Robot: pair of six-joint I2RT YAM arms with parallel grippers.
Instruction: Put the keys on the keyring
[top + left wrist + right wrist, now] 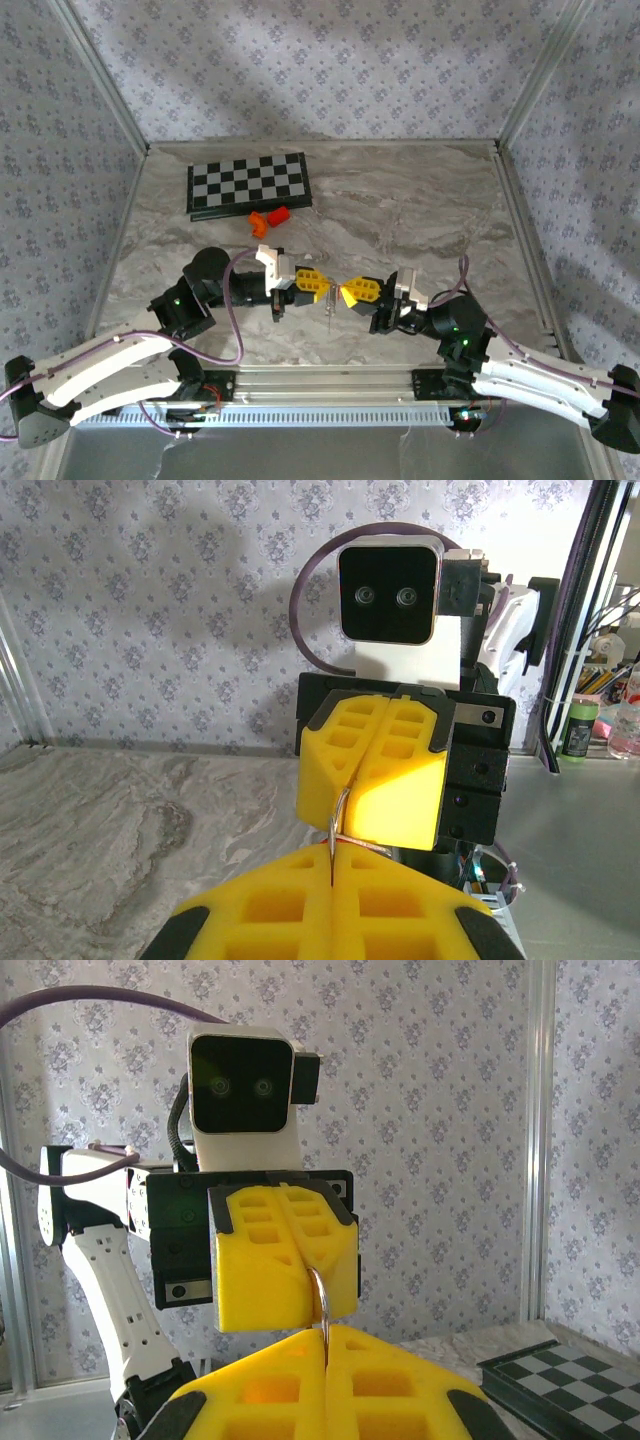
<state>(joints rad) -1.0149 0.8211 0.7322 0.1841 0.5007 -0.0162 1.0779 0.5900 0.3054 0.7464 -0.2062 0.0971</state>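
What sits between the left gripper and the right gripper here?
A thin curved silver wire bridges the left gripper and right gripper, both shut on it; wrist views show it.

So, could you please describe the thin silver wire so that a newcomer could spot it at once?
Over the marble table, find where the yellow left hand and right hand meet tip to tip. The silver wire is pinched between them and hangs just below. Unlike the chunky yellow hands, it is hair-thin and metallic.
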